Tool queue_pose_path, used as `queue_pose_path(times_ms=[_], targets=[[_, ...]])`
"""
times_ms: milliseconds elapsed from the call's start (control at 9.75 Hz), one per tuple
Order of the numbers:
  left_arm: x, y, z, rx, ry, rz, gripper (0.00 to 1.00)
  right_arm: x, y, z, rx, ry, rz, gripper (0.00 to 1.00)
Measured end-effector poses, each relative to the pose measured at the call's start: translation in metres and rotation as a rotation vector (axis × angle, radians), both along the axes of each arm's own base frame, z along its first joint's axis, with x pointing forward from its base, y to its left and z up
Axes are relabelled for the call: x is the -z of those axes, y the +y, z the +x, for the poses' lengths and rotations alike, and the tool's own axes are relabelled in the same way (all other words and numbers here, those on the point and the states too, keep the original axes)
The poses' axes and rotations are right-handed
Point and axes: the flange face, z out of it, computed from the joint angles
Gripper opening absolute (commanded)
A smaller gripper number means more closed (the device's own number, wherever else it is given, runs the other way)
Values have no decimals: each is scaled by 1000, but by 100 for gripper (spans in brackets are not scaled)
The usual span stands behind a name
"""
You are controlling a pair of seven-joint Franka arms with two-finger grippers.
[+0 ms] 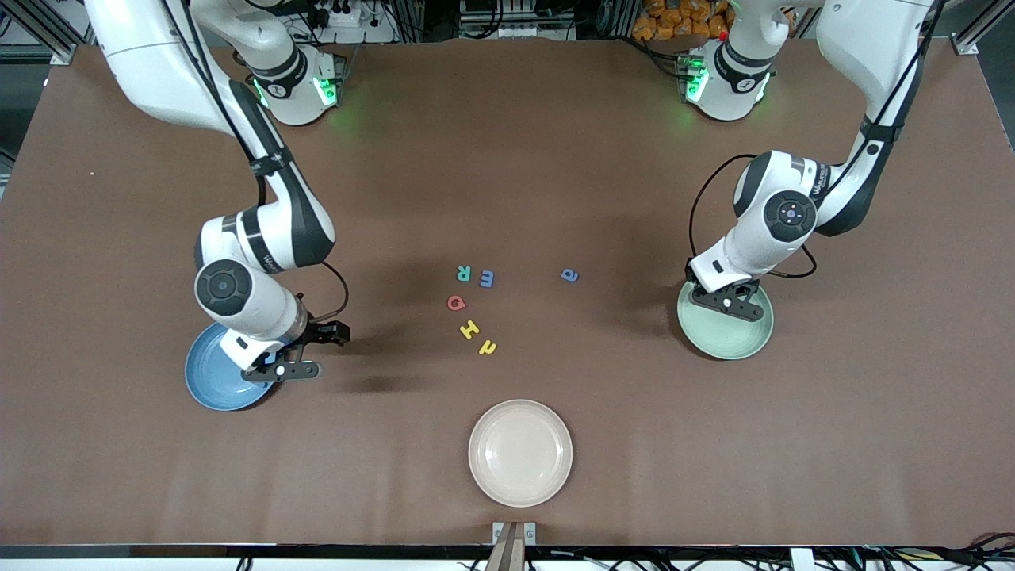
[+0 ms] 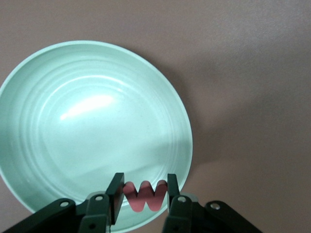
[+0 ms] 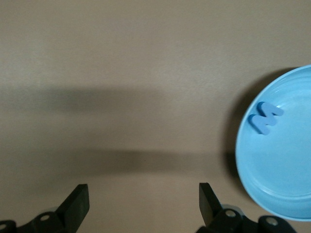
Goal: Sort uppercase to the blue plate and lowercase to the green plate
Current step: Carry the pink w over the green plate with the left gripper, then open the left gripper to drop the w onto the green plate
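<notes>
A beige plate point(image 1: 519, 464) sits nearest the camera, with yellow H point(image 1: 469, 329), red Q point(image 1: 456, 303), green R point(image 1: 464, 274) and other letters farther back. The right gripper point(image 1: 317, 349), fingers wide and empty, hangs beside the blue plate point(image 1: 208, 381), where blue W point(image 3: 265, 117) lies. The left gripper point(image 2: 144, 193) pinches the red w point(image 2: 144, 195) over the green plate point(image 2: 73, 121).

three plates: one blue plate point(image 1: 208, 382), one green plate point(image 1: 729, 331), one beige plate point(image 1: 519, 452). eight toy letters: six on the table point(image 1: 507, 159), a red w point(image 2: 144, 195) in the left gripper point(image 2: 143, 194), a blue w point(image 3: 265, 116) on the blue plate. two arms
</notes>
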Motion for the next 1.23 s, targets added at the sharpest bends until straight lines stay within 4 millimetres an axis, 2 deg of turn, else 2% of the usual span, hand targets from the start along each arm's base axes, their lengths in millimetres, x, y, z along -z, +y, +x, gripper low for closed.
queue_pose_path(times_ms=[308,410,513,1026,1129,1231], targets=[[-1,-3,1,24,-17,-9,39,3,9,-2,17,2,-1,100],[0,-3,2,40,-25,-13,97,4,10,-3,20,2,-2,100],[2,-3,2,48,-29,-16,100,4,11,-3,20,2,-2,100],[5,-1,3,35,-37,-25,100,4,13,-4,20,2,-2,100],[4,-6,3,0,-39,-33,100,5,13,-4,20,2,-2,100],[4,-20,-1,-52,-42,-37,100,5,14,-4,24,2,-2,100]])
